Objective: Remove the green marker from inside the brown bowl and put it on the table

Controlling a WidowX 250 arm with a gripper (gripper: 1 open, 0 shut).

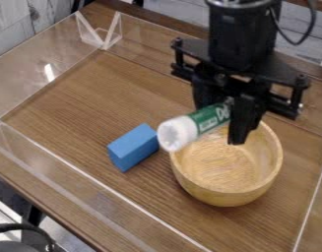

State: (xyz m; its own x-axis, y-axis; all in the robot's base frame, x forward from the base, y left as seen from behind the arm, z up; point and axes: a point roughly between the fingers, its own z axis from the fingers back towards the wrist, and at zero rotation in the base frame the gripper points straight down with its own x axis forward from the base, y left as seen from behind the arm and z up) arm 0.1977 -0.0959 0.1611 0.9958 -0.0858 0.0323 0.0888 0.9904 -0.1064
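The green marker (192,127) is a thick white cylinder with a green label, and it hangs in the air nearly level. My gripper (223,122) points straight down and is shut on its label end. The marker's white cap end sticks out to the left, past the rim of the brown bowl (259,179). The bowl is a round light wooden one standing on the table (85,98) at the front right. My gripper hovers over the bowl's back middle part, and the bowl's inside that shows holds nothing.
A blue rectangular block (133,148) lies on the table just left of the bowl. Low clear acrylic walls (45,162) edge the tabletop, with a clear stand (97,34) at the back left corner.
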